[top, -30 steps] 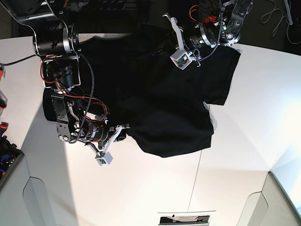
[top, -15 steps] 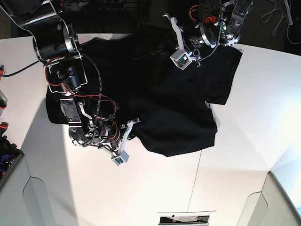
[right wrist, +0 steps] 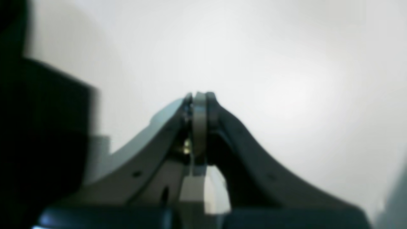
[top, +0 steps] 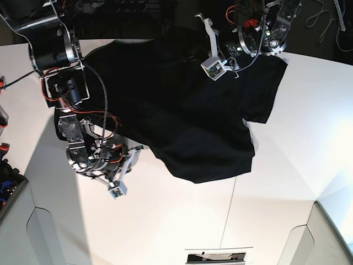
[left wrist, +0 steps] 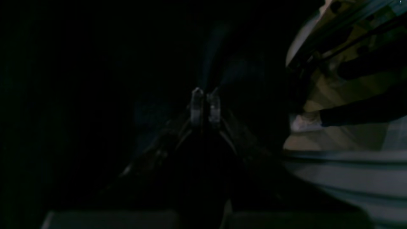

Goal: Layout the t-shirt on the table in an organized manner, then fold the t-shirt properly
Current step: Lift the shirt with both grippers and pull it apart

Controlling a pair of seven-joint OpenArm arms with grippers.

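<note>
T-shirt (top: 187,110) spread black on table (top: 182,221), hem edge about where it was a second ago; both grippers pinched shut, left (left wrist: 205,95) in cloth, right (right wrist: 198,97) apparently empty; layout ongoing

Black arms (top: 71,116) trail red cables, with white wrist brackets.

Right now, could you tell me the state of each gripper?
Left gripper: closed, seemingly pinching the t-shirt.
Right gripper: closed, empty, over the table.
</note>
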